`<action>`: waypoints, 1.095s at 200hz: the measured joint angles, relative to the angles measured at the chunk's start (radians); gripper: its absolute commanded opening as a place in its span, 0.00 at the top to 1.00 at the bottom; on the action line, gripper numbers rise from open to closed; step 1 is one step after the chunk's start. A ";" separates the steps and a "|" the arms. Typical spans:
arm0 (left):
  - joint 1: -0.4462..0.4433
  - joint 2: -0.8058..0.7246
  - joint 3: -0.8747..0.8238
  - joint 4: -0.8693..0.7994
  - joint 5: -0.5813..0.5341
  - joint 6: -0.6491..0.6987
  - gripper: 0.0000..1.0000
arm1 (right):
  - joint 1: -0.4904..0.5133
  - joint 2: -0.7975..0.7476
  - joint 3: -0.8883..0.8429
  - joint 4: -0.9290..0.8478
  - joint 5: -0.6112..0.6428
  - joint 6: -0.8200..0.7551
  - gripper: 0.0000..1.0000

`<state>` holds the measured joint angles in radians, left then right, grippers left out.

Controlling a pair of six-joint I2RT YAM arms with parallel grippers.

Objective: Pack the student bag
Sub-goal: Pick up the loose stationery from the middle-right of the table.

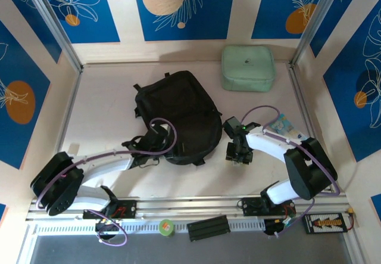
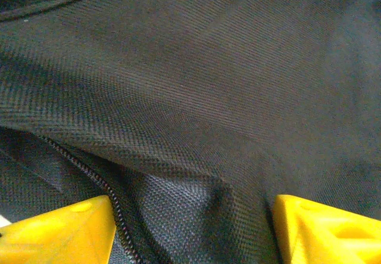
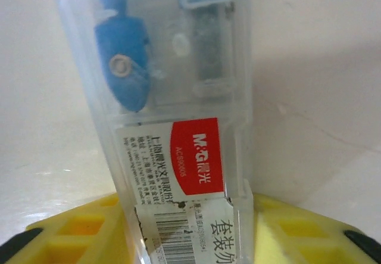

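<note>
Top external view: the student bag [image 1: 178, 118], a large black backpack of soft woven fabric, is lying slumped at the centre of the pale tabletop [image 1: 101, 109], its straps trailing off its near-left corner. The left hand [image 1: 156, 134] is sitting over that same corner, among the straps. The right hand [image 1: 239, 157] is working just beside the bag's near-right edge, apart from the fabric.

Left wrist view: the bag's [image 2: 208, 85] ribbed nylon weave is rising in a soft fold, with a black zipper [image 2: 89, 168] running down beneath it. The left hand [image 2: 193, 234] is standing wide, its yellow moulded fingers [image 2: 59, 231] spread well apart with loose cloth between them and nothing pinched.

Right wrist view: the right hand [image 3: 190, 234] is gripping a clear plastic case [image 3: 178, 127], a long rectangular box with rounded corners, its yellow fingers [image 3: 83, 231] pressing against both long sides. A blue teardrop-shaped item, a grey metal piece and a red-and-white printed label are showing through the clear wall.

Beyond the bag's far-right corner a mint-green zip case [image 1: 247, 67], square and padded, is resting near the tabletop's back edge. A small pale-blue packet [image 1: 280, 123] is lying to the bag's right. Bare tabletop is lying open to the bag's left and along its far side.
</note>
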<state>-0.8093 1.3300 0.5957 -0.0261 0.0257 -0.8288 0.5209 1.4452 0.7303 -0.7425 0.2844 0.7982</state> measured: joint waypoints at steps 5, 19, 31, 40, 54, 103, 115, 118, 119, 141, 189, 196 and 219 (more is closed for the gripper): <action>-0.008 0.000 0.000 0.005 0.000 -0.001 0.26 | 0.000 0.000 0.001 0.001 0.000 -0.001 0.63; -0.020 -0.002 0.006 0.000 0.000 0.000 0.20 | 0.001 0.000 0.002 0.005 0.000 0.003 0.63; -0.022 -0.016 0.023 -0.044 -0.012 0.022 0.14 | 0.001 -0.003 0.002 0.008 0.001 0.005 0.63; -0.021 -0.037 0.045 -0.101 -0.036 0.040 0.12 | 0.001 -0.006 0.001 0.014 0.001 0.005 0.64; -0.005 -0.083 0.089 -0.190 -0.078 0.087 0.07 | 0.001 -0.024 0.001 0.023 0.001 0.004 0.64; 0.261 -0.118 0.299 -0.333 -0.057 0.315 0.04 | 0.002 -0.137 0.040 0.024 0.000 -0.008 0.64; 0.333 -0.049 0.366 -0.340 -0.040 0.366 0.04 | 0.006 -0.140 0.072 0.024 0.000 -0.015 0.64; 0.346 -0.028 0.381 -0.340 -0.035 0.373 0.05 | 0.008 -0.140 0.080 0.026 0.000 -0.018 0.64; 0.354 -0.017 0.389 -0.341 -0.033 0.378 0.05 | 0.008 -0.140 0.082 0.026 0.000 -0.019 0.64; 0.437 0.178 0.541 -0.360 -0.019 0.420 0.14 | 0.026 -0.140 0.134 0.039 -0.001 -0.032 0.64; 0.499 0.462 0.724 -0.425 -0.042 0.352 0.43 | 0.077 -0.115 0.197 0.082 -0.012 -0.039 0.64; 0.499 0.466 0.719 -0.427 -0.034 0.338 0.46 | 0.087 -0.105 0.202 0.087 -0.015 -0.039 0.64; 0.499 0.465 0.713 -0.428 -0.026 0.296 0.58 | 0.113 -0.080 0.207 0.104 -0.026 -0.039 0.64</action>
<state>-0.3107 1.7954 1.3087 -0.4545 -0.0006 -0.5327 0.6338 1.3647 0.9375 -0.6384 0.2581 0.7597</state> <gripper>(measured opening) 0.479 0.408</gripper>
